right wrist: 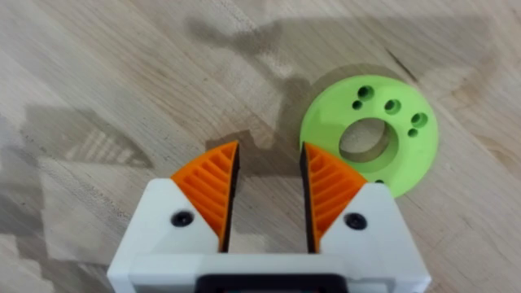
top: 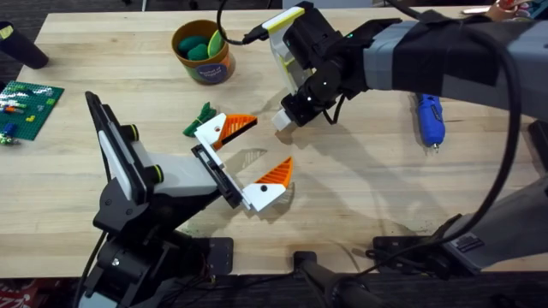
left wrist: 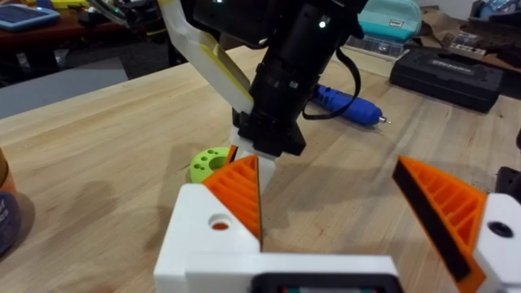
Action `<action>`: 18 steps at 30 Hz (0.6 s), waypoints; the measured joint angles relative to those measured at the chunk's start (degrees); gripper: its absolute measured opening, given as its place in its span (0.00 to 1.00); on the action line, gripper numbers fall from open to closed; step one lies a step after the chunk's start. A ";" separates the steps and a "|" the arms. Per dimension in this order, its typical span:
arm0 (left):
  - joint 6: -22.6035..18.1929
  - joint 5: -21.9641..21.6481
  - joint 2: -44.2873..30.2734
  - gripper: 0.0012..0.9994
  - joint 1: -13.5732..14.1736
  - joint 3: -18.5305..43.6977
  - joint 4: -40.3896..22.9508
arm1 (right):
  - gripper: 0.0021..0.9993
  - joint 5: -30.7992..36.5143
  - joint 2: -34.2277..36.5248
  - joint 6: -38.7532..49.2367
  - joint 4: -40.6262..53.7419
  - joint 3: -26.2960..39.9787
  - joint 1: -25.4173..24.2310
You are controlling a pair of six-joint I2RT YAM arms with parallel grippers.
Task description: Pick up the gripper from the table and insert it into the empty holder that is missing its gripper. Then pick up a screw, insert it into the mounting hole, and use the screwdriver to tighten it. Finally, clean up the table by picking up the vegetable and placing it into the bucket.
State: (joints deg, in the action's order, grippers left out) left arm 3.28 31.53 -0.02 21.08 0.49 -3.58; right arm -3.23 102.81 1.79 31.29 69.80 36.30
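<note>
Overhead view: right tool (top: 285,121), fingers slightly parted and empty, points down at the wooden bench (top: 360,192) beside the lime-green ring disc (right wrist: 370,140). Left tool (top: 257,154), spread wide, is nearer the dark green leafy vegetable (top: 199,119); orange-tan bucket (top: 204,53) lies beyond.
</note>
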 joint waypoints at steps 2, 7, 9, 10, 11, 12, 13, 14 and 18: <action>0.11 -0.02 -0.02 0.99 0.00 0.00 0.22 | 0.45 0.15 0.12 -0.03 0.14 0.09 0.02; 0.14 -0.02 -0.02 0.99 0.00 0.00 0.23 | 0.45 0.12 0.12 -0.03 1.37 0.07 0.02; 0.15 -0.02 -0.04 0.99 0.00 0.00 0.23 | 0.45 0.05 0.12 -0.05 2.16 0.07 0.02; 0.14 -0.02 -0.04 0.99 0.00 0.00 0.23 | 0.45 0.02 0.12 -0.04 2.21 0.07 0.02; 0.16 -0.02 -0.02 0.99 0.00 0.00 0.23 | 0.45 0.01 0.14 -0.05 2.21 0.07 0.02; 0.15 -0.02 -0.03 0.99 0.00 0.00 0.23 | 0.45 0.01 0.13 -0.04 2.22 0.07 0.02; 0.14 -0.02 -0.04 0.99 0.00 0.00 0.23 | 0.45 0.01 0.14 -0.03 2.23 0.07 0.02; 0.16 -0.02 -0.02 0.99 0.00 0.00 0.23 | 0.45 0.01 0.14 -0.03 2.21 0.07 0.02; 0.14 -0.02 -0.03 0.99 0.00 0.00 0.23 | 0.45 0.01 0.12 -0.04 2.30 0.07 0.02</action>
State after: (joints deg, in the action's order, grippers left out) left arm 3.42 31.51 -0.05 21.08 0.49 -3.36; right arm -3.22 102.94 1.75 33.59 69.87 36.32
